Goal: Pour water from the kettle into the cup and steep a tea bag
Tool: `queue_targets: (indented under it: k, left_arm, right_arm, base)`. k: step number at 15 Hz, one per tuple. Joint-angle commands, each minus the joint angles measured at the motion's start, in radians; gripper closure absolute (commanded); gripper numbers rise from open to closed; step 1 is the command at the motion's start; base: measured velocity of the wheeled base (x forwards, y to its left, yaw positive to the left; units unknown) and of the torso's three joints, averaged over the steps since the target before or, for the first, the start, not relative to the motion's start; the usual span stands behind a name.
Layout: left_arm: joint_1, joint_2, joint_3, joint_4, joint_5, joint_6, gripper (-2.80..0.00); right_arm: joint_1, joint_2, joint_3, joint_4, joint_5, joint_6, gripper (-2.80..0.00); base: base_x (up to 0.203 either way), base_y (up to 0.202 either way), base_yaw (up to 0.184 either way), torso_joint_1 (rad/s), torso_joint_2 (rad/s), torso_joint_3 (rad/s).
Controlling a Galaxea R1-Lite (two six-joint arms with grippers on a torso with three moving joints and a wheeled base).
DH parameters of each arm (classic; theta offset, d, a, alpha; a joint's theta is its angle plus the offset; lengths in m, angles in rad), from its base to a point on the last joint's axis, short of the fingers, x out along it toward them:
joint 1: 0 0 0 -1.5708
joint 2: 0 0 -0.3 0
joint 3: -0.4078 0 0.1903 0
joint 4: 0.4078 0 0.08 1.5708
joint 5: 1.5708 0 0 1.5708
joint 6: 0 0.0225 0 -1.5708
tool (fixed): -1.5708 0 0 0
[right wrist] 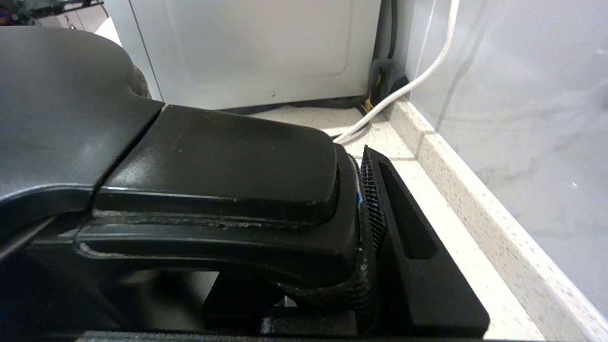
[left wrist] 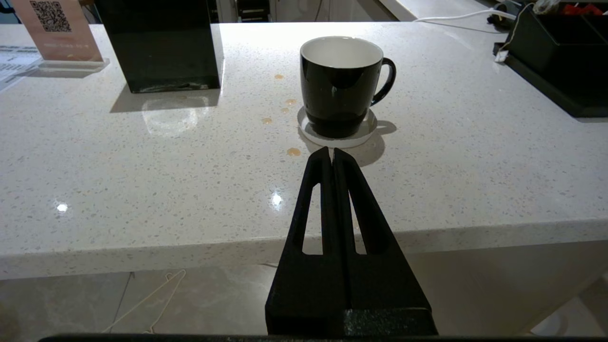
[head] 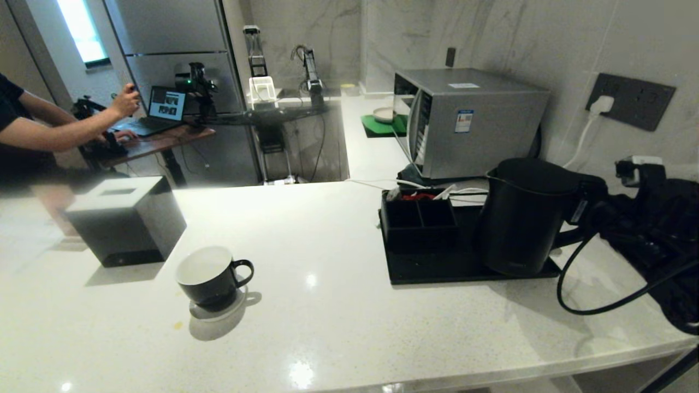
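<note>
The tall black kettle (head: 521, 218) stands on a flat black tray (head: 437, 267) at the right of the white counter. My right gripper (head: 588, 210) is shut on its loop handle (right wrist: 218, 152). In the right wrist view my right gripper (right wrist: 304, 228) has one ribbed finger (right wrist: 375, 204) pressed against the handle's side. The black cup (head: 210, 275) with its white inside sits on a white coaster at the front left, handle to the right. My left gripper (left wrist: 331, 151) is shut and empty, held off the counter's front edge and pointing at the cup (left wrist: 339, 85). The tea bag and the water are out of view.
A black tissue box (head: 128, 218) stands left of the cup. A compartment box (head: 418, 221) sits on the tray beside the kettle, with a microwave (head: 469, 120) behind. A black cable (head: 600, 305) loops over the counter at right. Small brown drops (left wrist: 293, 152) lie near the coaster. A person works at a laptop at back left.
</note>
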Motion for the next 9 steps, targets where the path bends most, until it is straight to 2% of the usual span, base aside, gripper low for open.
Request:
queue_targets:
  k: [1, 9]
  left_arm:
    - [0.000, 0.002, 0.000, 0.000, 0.000, -0.001, 0.00]
    - [0.000, 0.002, 0.000, 0.000, 0.000, -0.001, 0.00]
  right_arm:
    - [0.001, -0.043, 0.020, 0.003, 0.000, 0.000, 0.00]
    - [0.048, -0.146, 0.094, 0.030, 0.001, 0.000, 0.00]
  base:
    - [0.000, 0.000, 0.000, 0.000, 0.00, 0.000]
    - [0.000, 0.000, 0.000, 0.000, 0.00, 0.000]
